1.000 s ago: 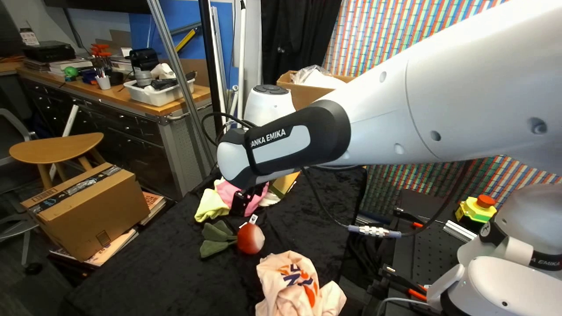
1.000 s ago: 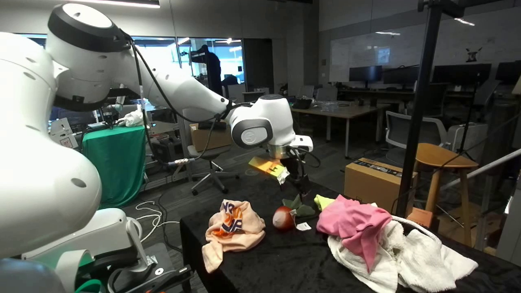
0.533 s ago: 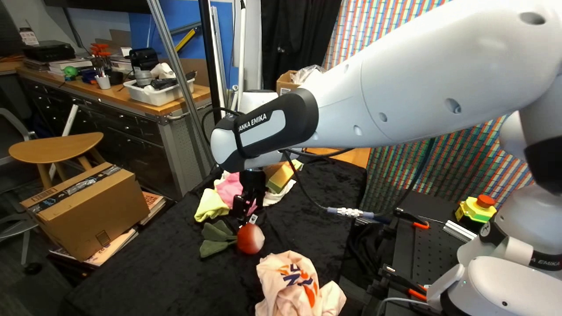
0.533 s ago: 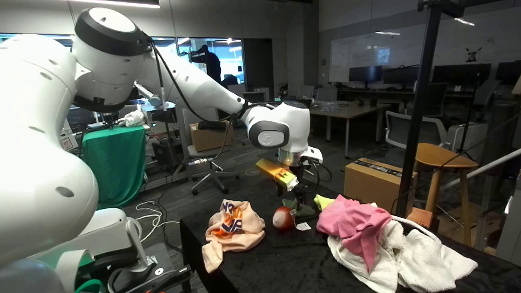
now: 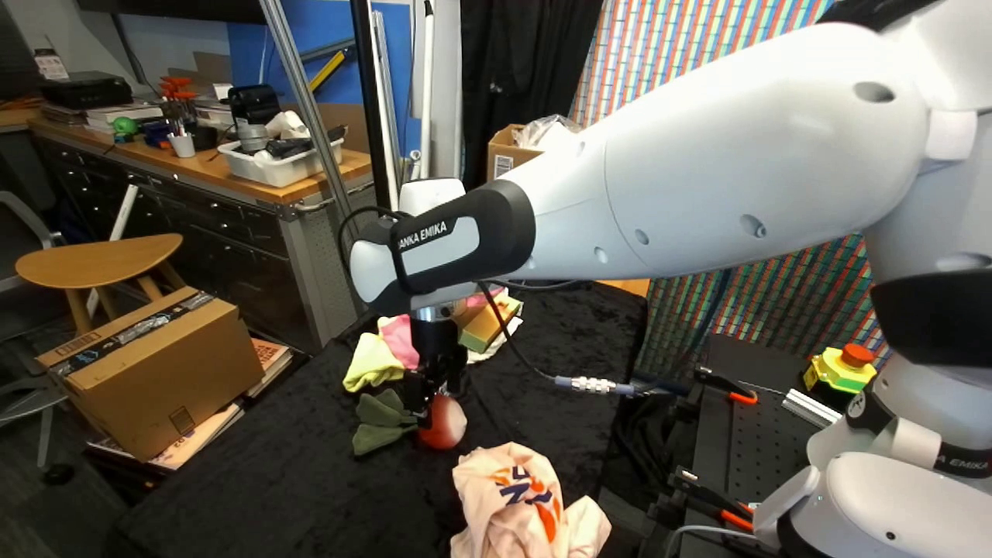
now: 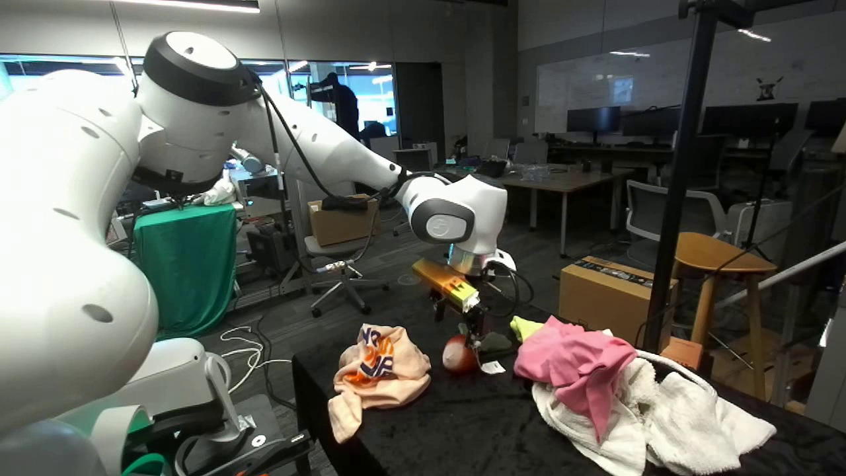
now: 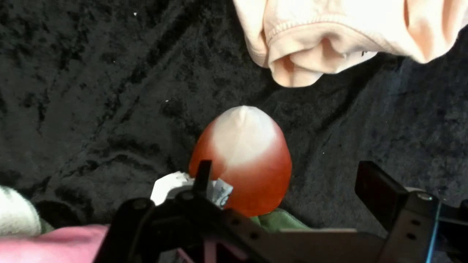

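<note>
The red-and-white radish [image 7: 246,160] lies sideways on black cloth [image 7: 91,102].

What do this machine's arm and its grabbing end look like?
The arm is glossy white and rounded, with black bands and lettering ending in EMIKA. A dark cable with a silvery connector runs outside it. The gripper is black, with two slim, angular fingers.

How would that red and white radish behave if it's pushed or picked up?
The radish is probably light and squashy, since its seamed skin and tag suggest a stuffed toy. Its rounded body might roll if pushed, though the broad leaves at one end could check that.
</note>
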Controlling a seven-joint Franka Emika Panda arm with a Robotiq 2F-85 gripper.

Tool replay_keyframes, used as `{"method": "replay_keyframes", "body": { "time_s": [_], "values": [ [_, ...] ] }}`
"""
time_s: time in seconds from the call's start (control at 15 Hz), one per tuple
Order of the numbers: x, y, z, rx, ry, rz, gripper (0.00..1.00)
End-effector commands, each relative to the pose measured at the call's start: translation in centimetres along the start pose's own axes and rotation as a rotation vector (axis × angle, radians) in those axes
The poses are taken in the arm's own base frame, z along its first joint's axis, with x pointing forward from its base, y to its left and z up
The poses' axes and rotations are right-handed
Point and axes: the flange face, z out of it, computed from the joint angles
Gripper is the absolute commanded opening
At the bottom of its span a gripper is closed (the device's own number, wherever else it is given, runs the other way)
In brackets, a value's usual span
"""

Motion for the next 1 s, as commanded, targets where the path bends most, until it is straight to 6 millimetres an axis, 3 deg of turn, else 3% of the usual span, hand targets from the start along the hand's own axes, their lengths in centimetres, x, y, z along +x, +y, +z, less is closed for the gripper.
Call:
{"method": "replay_keyframes", "body": {
  "time_s": [0.0,0.6,0.67,0.93],
  "values": [
    [1.3,-0.6,1.6,0.023,-0.052,-0.030,1.00],
    [2.4,0.4,4.1,-0.046,-0.083,-0.031,1.00],
    [2.5,0.5,4.2,-0.055,-0.081,-0.029,0.80],
    [2.8,1.0,4.2,-0.065,-0.074,-0.024,0.49]
  ]
}}
